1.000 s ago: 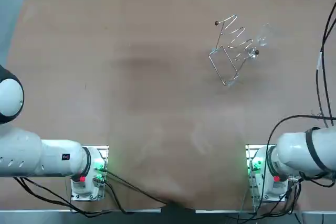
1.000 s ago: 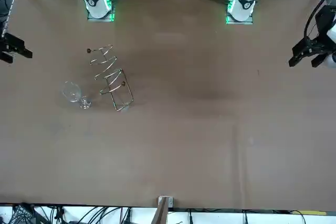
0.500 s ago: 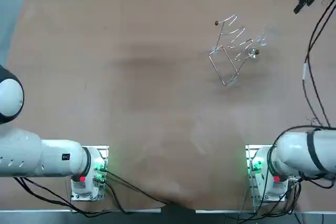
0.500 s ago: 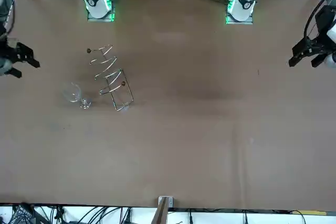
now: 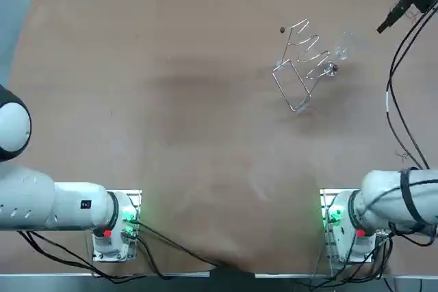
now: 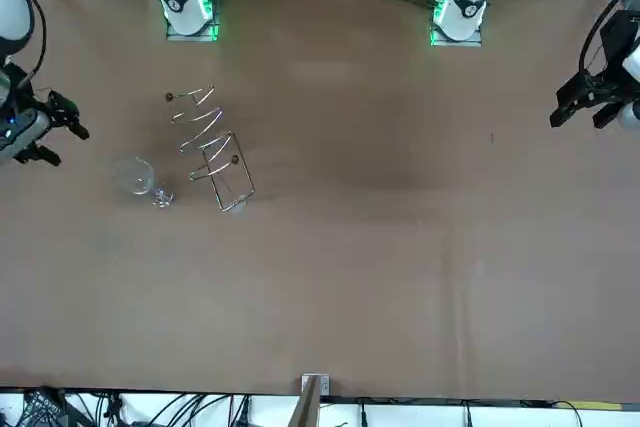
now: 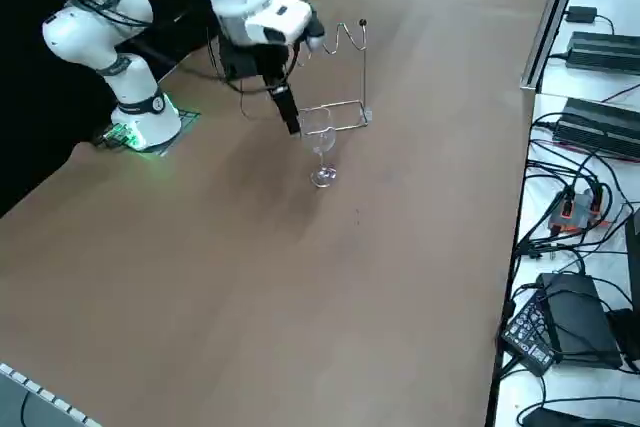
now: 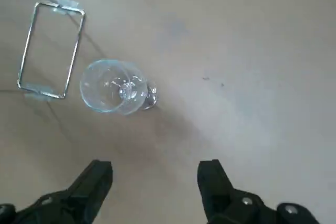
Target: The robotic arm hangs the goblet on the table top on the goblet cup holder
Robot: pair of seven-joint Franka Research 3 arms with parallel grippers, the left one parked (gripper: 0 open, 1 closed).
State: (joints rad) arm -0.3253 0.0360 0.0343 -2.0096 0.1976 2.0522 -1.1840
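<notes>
A clear goblet (image 7: 320, 145) stands upright on the brown table, just beside the wire cup holder (image 7: 345, 77). Seen from overhead, the goblet (image 5: 340, 47) sits to the right of the holder (image 5: 301, 66). My right gripper (image 5: 382, 27) hovers open and empty above the table, off to the goblet's right and apart from it. The front view has the gripper (image 6: 70, 147) left of the goblet (image 6: 140, 177) and the holder (image 6: 210, 147). The wrist view looks down into the goblet (image 8: 113, 86) beyond my gripper (image 8: 155, 179), beside the holder's rectangular base (image 8: 50, 51).
The table's far edge (image 7: 520, 107) runs well away from the goblet, with power bricks and cables (image 7: 590, 47) on a bench beyond it. My right arm's base (image 5: 342, 227) stands at the near edge. Bare brown tabletop (image 5: 171, 100) stretches left of the holder.
My right gripper has come in from the table's far right corner toward the goblet. Goblet and holder have not moved.
</notes>
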